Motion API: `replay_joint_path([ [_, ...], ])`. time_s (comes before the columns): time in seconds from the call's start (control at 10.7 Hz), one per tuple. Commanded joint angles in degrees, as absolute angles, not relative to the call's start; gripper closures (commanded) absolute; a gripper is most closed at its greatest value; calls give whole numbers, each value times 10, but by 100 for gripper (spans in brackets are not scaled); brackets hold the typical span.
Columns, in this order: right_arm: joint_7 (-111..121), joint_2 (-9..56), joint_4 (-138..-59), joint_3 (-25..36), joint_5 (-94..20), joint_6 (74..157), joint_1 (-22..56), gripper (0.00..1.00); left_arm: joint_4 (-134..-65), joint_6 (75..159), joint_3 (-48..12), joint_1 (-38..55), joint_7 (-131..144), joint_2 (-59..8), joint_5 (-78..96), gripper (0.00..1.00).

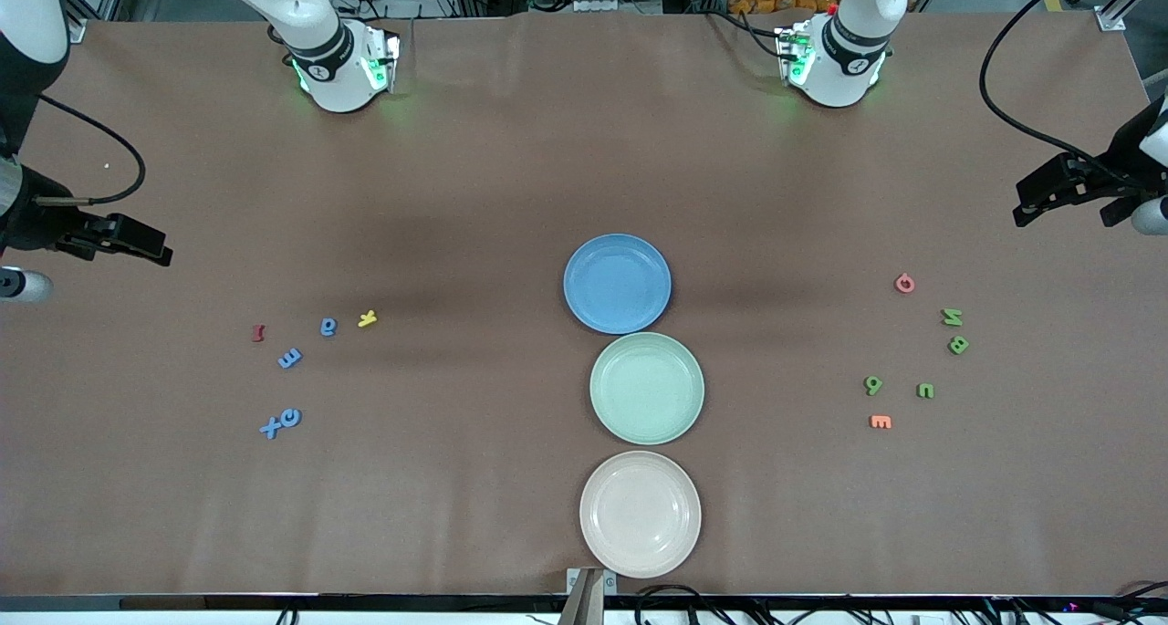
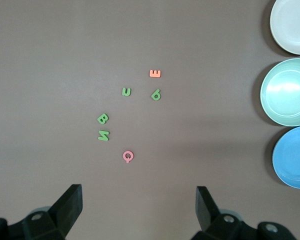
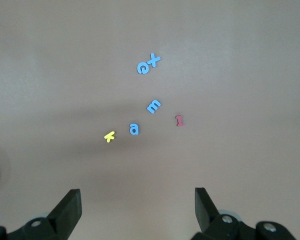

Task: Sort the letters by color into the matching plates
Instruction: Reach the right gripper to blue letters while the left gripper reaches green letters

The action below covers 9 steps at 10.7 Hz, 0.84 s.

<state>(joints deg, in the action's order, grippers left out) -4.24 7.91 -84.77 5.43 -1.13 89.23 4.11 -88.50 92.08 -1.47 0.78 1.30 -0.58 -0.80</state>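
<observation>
Left gripper (image 2: 137, 207) hangs w/ fingers wide over bare table, green letters (image 2: 103, 119) just ahead. Right gripper (image 3: 135, 207) likewise wide, blue letters (image 3: 153, 106) ahead.

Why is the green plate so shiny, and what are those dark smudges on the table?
In the left wrist view, the green plate shows pale streaks of glare from lights overhead. In the front view, soft dark shadows lie on the table beside the blue plate. In the right wrist view, a faint shadow band runs near the yellow letter.
</observation>
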Motion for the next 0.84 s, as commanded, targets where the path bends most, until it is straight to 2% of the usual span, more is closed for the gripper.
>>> replay_joint_path([
  [0.0, -53, 77, -846, 54, -4, 892, 43, 0, -882, 906, -15, 11, 1, -6, -22, 0],
  [0.28, -53, 78, -846, 54, -4, 893, 43, 0, -917, 929, -18, 10, 9, -37, -25, 0],
  [0.56, -64, 93, -864, 55, -7, 925, 40, 0, -991, 1057, -13, 10, 7, -79, -30, 0],
  [0.75, -127, 105, -909, 56, -15, 991, 40, 0, -1008, 1131, -12, 10, -7, -123, -30, 0],
])
